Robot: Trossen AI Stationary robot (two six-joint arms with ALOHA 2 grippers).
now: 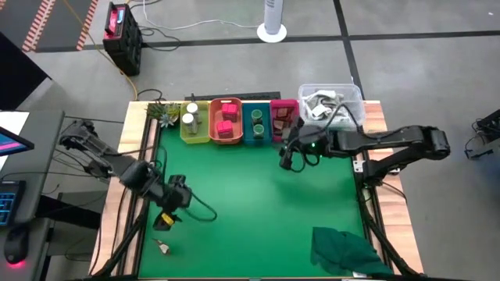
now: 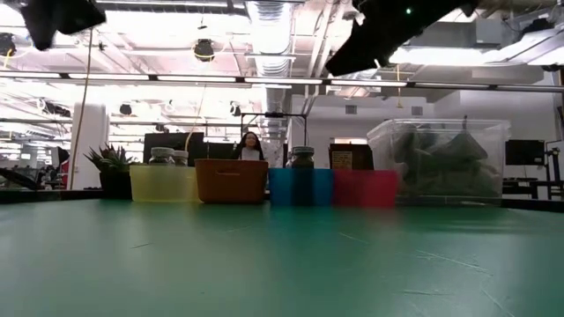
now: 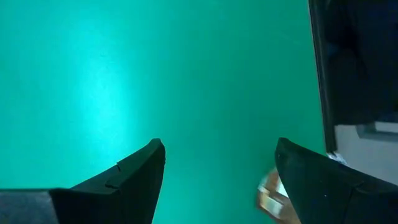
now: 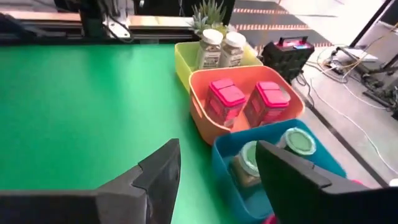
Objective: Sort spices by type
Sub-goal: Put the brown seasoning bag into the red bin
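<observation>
Four trays stand along the far edge. The yellow tray (image 1: 194, 129) holds white-capped jars (image 4: 221, 48). Pink-red cube packets (image 4: 247, 101) fill the orange tray (image 1: 226, 121). Green-lidded jars (image 4: 297, 142) stand in the blue tray (image 1: 256, 125), and dark sachets lie in the pink tray (image 1: 283, 119). One small brownish sachet (image 1: 164, 247) lies on the green mat near its left edge; the left wrist view shows it (image 3: 268, 198) beside one finger. My left gripper (image 1: 166, 218) (image 3: 217, 149) hovers open above the mat there. My right gripper (image 1: 291, 160) (image 4: 217, 149) is open, raised just in front of the pink tray.
A clear plastic bin (image 1: 332, 105) with grey-white cloth stands at the far right corner, beside the pink tray. A dark green cloth (image 1: 344, 250) lies bunched at the near right corner. A small plant (image 1: 166, 112) stands left of the yellow tray. The mat's middle (image 1: 258, 203) is bare.
</observation>
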